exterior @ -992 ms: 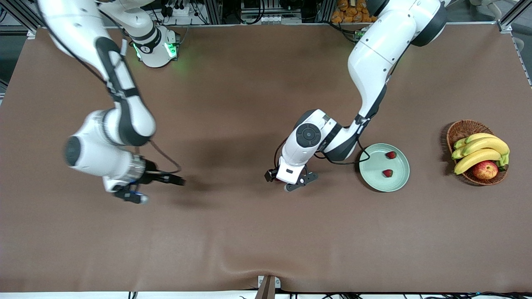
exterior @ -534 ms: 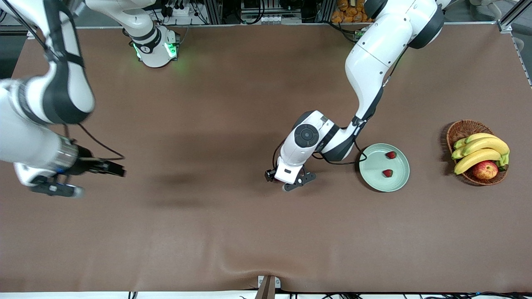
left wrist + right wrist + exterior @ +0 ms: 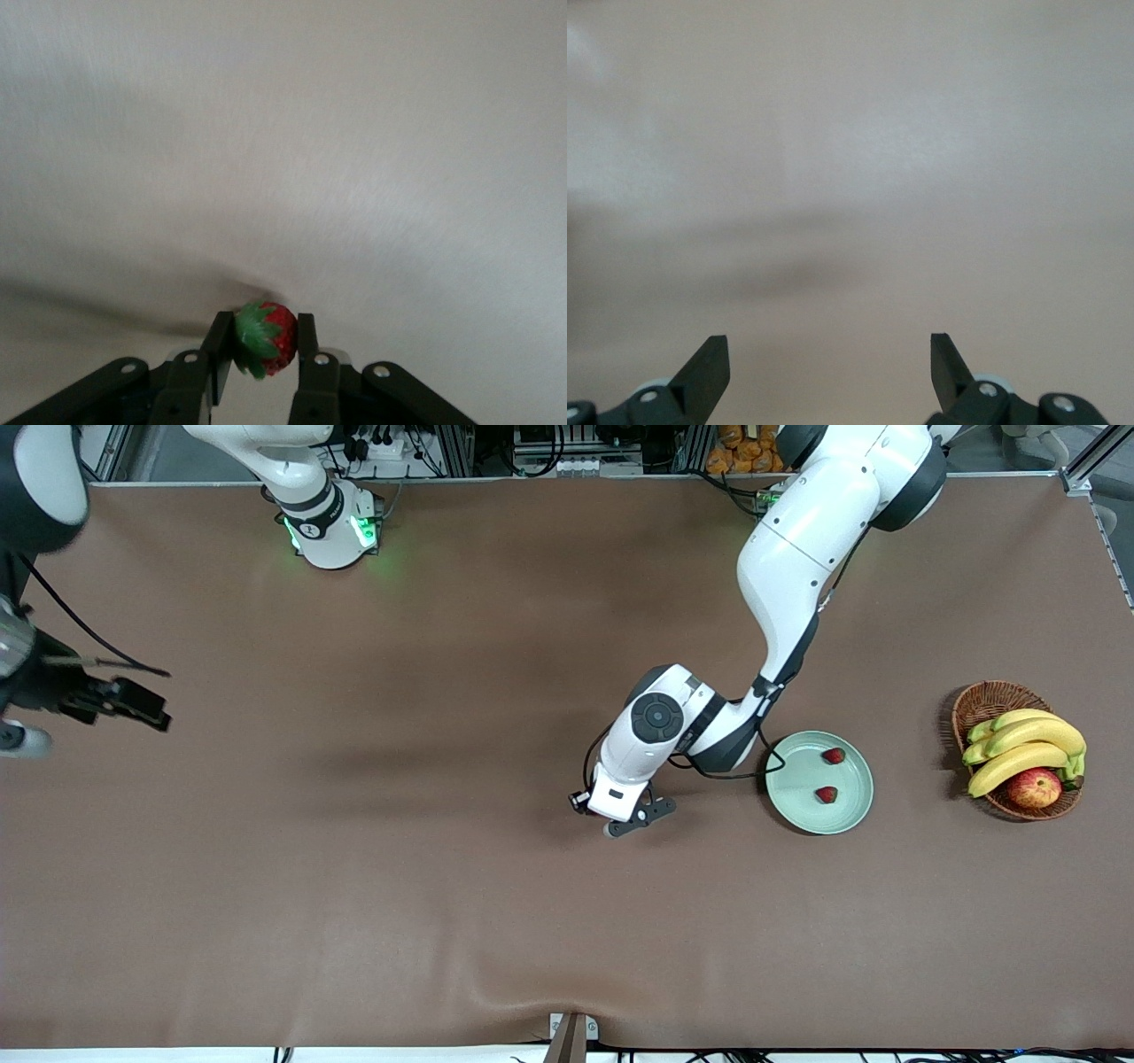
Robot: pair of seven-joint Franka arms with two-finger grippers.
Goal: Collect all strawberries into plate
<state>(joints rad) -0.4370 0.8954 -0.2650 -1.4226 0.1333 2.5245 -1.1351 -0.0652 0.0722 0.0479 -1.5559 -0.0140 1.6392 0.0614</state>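
Two berries already lie in the plate: one nearer the camera, one farther, toward the rim. The third berry sits pinched between my left fingers, low over the counter beside the plate, toward the right arm's end; I judge it needs only carrying over the rim and letting go. My right fingers are spread wide on nothing, still moving up and away, well apart from the plate at that same end.
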